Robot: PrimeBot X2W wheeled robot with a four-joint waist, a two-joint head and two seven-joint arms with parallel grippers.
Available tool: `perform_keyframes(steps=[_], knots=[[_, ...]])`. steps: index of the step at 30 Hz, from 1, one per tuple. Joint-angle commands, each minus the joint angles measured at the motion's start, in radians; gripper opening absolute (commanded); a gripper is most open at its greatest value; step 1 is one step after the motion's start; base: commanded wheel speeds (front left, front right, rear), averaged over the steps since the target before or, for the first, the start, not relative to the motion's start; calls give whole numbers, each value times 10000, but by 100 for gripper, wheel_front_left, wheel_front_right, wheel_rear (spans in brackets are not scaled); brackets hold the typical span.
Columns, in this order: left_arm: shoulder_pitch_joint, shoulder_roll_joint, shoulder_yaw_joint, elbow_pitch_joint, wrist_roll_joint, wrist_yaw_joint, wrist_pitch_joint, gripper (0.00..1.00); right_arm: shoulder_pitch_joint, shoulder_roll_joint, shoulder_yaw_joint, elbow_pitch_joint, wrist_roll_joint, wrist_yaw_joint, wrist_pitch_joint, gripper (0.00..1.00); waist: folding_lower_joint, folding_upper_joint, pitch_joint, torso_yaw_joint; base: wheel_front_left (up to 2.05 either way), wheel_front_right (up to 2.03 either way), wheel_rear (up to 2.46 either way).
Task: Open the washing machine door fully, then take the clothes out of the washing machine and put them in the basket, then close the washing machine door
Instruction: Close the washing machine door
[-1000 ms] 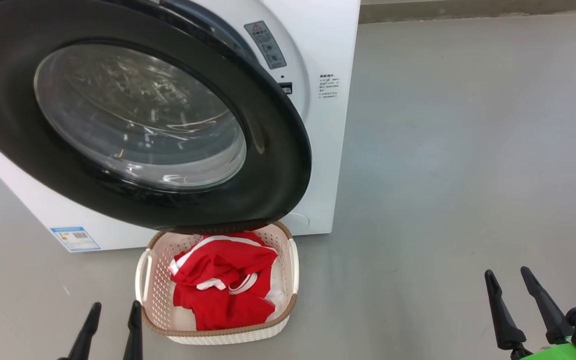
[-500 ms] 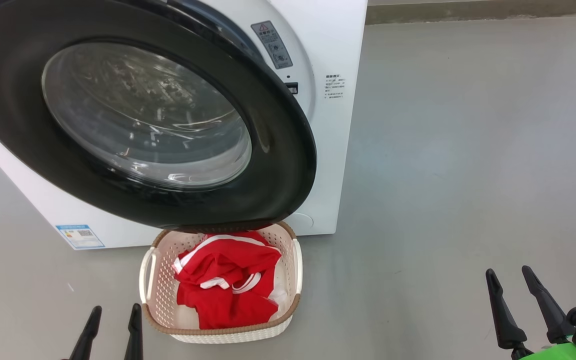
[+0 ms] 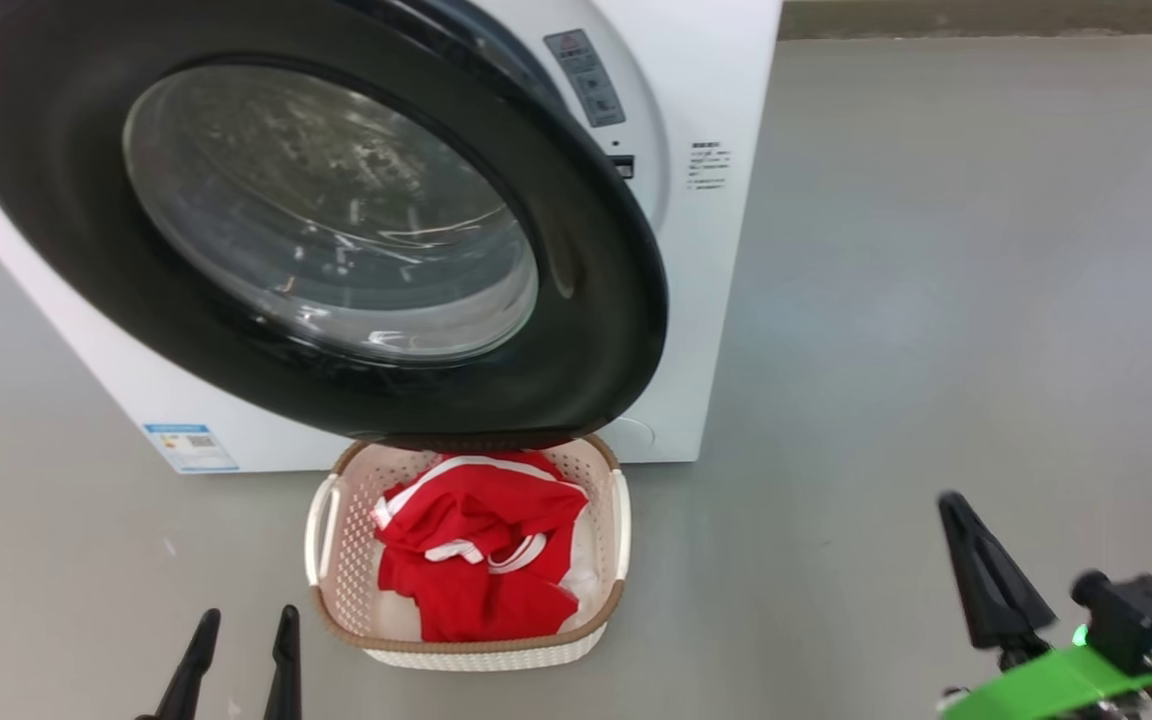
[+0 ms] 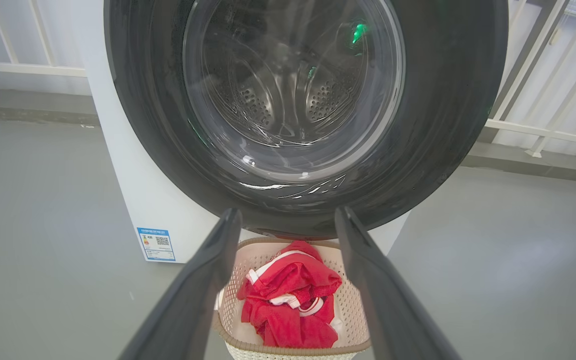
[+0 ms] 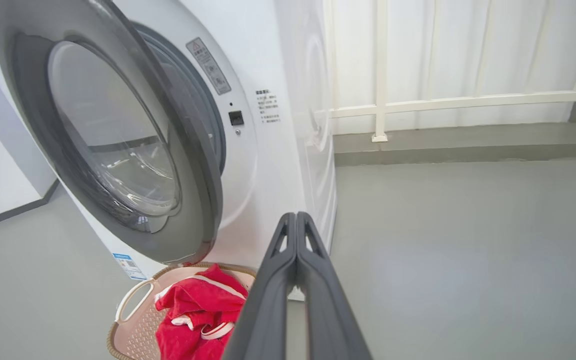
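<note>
Some basket (image 3: 621, 520) rim being hidden by washing machine door (image 3: 36, 200), left gripper (image 3: 249, 618) being held spread, right gripper (image 5: 295, 216) being pressed closed, empty.

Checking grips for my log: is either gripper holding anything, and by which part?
Nothing is held. The left gripper stands open and empty; the right gripper is shut on nothing.

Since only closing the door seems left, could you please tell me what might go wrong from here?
The door hangs with its lower rim right above the basket and the red clothes, so swinging it might snag them. The shut right gripper could slip off the glossy rim when pushing, leaving the door unlatched.
</note>
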Motion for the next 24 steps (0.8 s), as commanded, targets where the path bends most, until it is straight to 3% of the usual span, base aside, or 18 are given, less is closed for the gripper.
perform_keyframes(steps=[1, 9, 24], knots=[[-398, 32, 258, -223, 95, -56, -122, 100, -452, -125, 308, -238, 26, 48, -65, 0, 0, -1, 9, 187, 0, 0, 0], [-526, 23, -240, -345, -124, -56, -122, 100, -1598, -329, 1541, -37, 189, 48, -65, 0, 0, -1, 135, 1057, 0, 0, 0], [-1387, 21, -1116, -332, -714, -56, -122, 100, -3980, -1033, 2481, 570, 761, 48, -65, 0, 0, -1, 1627, 2519, 0, 0, 0]])
